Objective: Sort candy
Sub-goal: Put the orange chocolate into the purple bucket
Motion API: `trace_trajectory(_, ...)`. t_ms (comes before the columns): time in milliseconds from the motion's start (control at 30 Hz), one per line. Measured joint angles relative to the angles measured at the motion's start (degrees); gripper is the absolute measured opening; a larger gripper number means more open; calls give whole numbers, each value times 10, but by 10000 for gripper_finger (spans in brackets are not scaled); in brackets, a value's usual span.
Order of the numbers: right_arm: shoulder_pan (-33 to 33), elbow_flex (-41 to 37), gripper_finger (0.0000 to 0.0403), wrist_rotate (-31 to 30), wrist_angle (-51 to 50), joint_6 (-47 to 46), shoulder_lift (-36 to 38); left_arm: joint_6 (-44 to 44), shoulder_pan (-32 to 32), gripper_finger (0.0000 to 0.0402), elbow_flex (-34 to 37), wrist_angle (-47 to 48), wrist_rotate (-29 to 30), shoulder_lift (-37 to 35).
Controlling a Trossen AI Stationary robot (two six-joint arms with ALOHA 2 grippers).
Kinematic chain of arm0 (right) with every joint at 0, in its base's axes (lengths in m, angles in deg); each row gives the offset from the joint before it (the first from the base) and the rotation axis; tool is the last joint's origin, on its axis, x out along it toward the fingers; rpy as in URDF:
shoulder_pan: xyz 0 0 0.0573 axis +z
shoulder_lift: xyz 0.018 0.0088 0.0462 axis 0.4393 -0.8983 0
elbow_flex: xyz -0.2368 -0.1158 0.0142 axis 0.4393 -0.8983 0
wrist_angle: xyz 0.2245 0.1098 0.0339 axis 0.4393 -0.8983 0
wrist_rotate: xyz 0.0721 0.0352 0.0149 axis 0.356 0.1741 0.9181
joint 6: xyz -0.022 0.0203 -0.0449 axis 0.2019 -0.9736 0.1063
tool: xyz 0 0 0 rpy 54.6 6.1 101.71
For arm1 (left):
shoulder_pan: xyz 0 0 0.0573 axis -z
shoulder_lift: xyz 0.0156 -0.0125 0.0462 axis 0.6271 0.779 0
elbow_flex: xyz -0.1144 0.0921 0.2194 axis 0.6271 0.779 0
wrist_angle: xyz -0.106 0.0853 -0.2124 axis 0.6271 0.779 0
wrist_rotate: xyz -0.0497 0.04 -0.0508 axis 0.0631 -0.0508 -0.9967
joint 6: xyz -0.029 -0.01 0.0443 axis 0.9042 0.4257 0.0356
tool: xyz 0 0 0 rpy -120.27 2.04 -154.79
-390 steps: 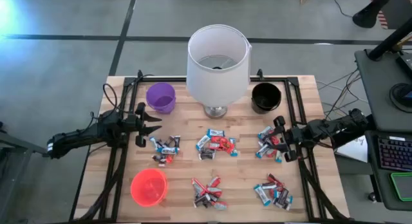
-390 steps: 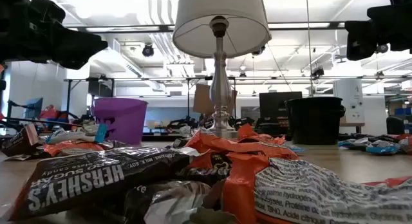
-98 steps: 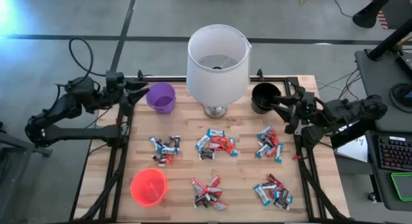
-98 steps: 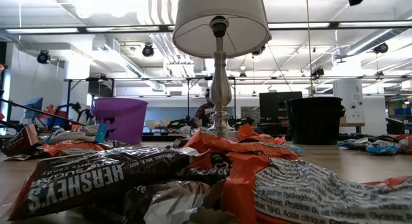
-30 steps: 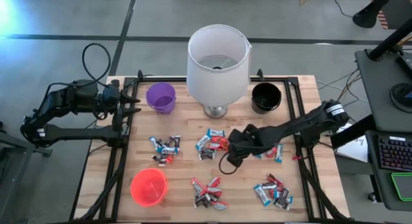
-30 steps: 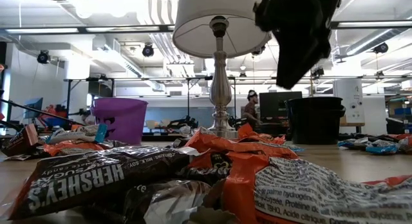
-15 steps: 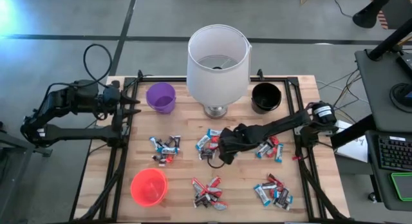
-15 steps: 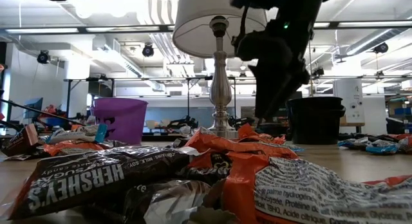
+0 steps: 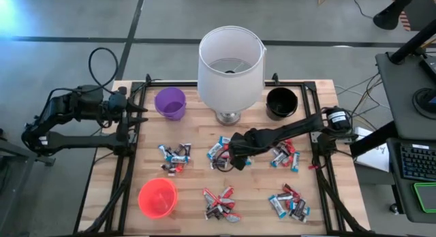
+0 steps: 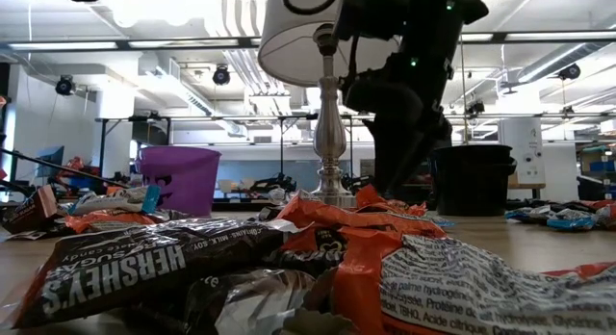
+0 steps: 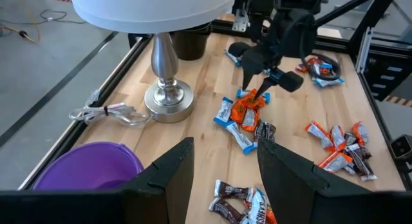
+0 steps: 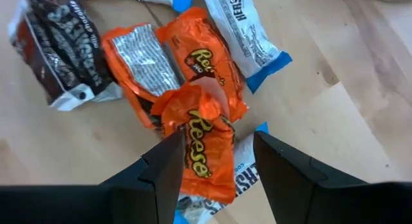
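Desk (image 9: 320, 196): a wooden top carrying five small heaps of candy, a lamp and three cups; nothing on it had been sorted yet, judging by the mixed colours in every heap.
Lamp (image 9: 230, 60): stood at the far middle, unchanged across the views.
Right arm (image 9: 293, 131): a second earlier it reached only to the right edge of the middle far heap; by this moment it had stretched further across the desk, over that heap.
Left arm (image 9: 68, 114): waited off the desk's left edge beside the purple cup (image 9: 169, 103), in the same place as a second before.
Cups: purple at far left, black (image 9: 280, 103) at far right, red (image 9: 157, 197) at near left; no candy could be seen in the purple or red one, and the black one's inside was too dark to tell.
Candy, middle far heap (image 9: 219, 154): orange, blue-and-white and dark wrappers lying together, just in front of the lamp base.
Right fingers (image 12: 212, 166): spread apart and empty, straddling an orange Reese's piece (image 12: 199, 137) on top of the heap.
Left fingers (image 11: 222, 179): spread apart, holding nothing.
Meaning for the task: the approach was done and the orange piece appeared to be the chosen target; closing on it was probably the next step, with some risk of catching the neighbouring blue-and-white wrapper (image 12: 241, 28).
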Motion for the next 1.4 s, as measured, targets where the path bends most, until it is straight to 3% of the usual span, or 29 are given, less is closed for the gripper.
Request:
trace_trajectory(500, -5, -2, 168, 40, 14, 26, -38, 0, 0, 154, 0, 0, 0, 0)
trace_trajectory(867, -11, -3, 16, 46, 12, 30, -36, 4, 0, 154, 0, 0, 0, 0)
trace_trajectory(1400, -13, -4, 9, 89, 10, 30, -30, 5, 0, 154, 0, 0, 0, -1)
